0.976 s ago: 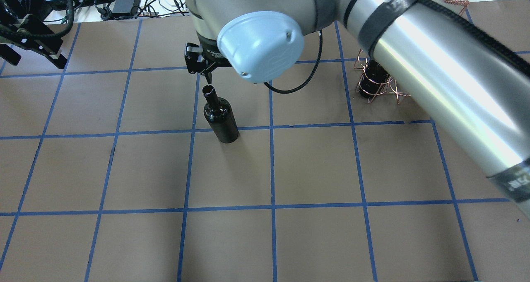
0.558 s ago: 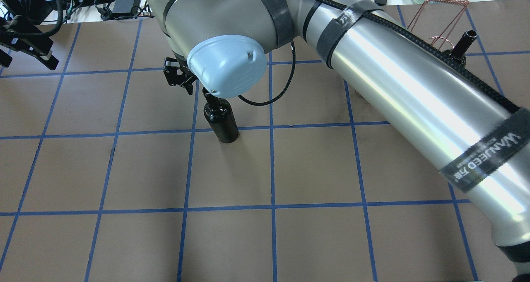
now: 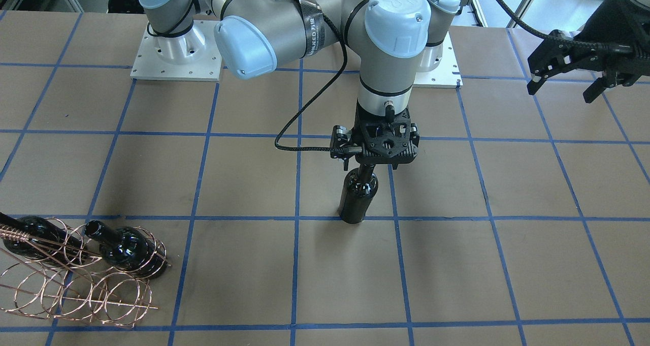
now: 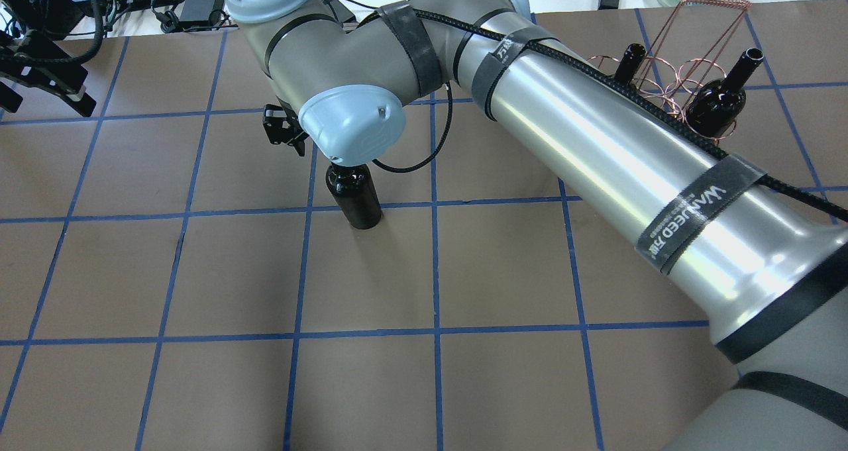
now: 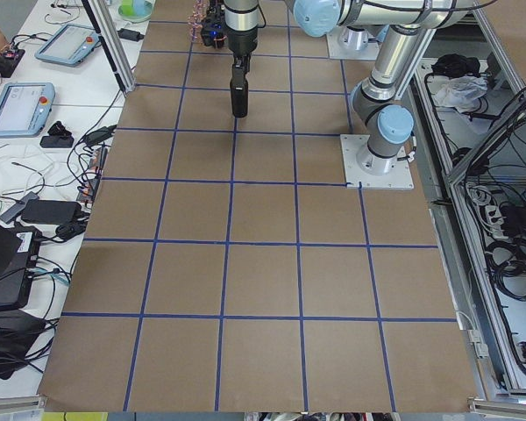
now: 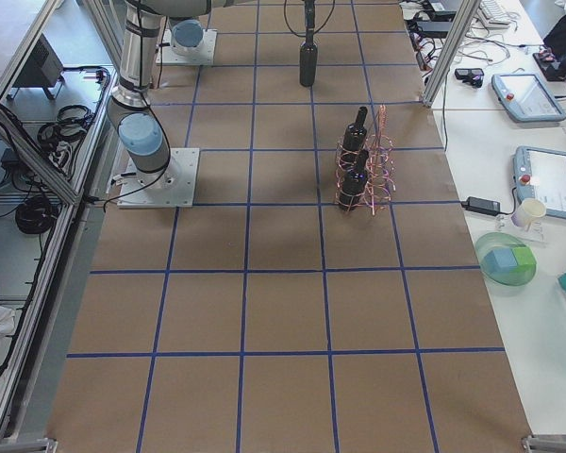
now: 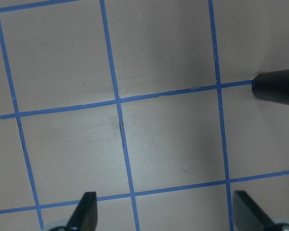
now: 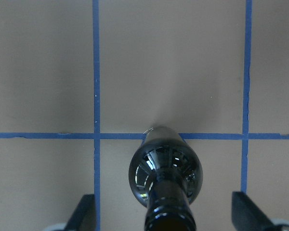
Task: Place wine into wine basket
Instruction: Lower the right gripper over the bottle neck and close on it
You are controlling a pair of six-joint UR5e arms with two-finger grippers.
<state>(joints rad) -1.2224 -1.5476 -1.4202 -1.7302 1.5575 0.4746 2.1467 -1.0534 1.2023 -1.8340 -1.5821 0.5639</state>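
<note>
1. The wine point(image 3: 358, 196) stands upright on the desk point(image 3: 508, 264), directly beneath the right claw point(image 8: 166, 214). Its long axis is vertical, in line with the claw's downward approach.
2. The neck rises between the right claw's fingers point(image 8: 86, 214). The jaws are spread wide, with a clear gap on each side of the neck (wrist view). Nothing is gripped yet.
3. The coming move is judged to be a closure on the neck. The neck sits about midway between the fingers, so both should meet it together.
4. Material: glossy near-black glass with a round shoulder and a narrow cylindrical neck. Expect a slippery grip.
5. The left claw point(image 3: 562, 82) is wide and empty, well apart on the robot's left. The right arm is the nearer.
6. The wine basket point(image 3: 81, 285) is made of thin copper wire loops. It lies well apart from the right claw, toward the robot's right and farther from its base. Two look-alike bottles point(image 3: 127, 249) occupy its loops.
</note>
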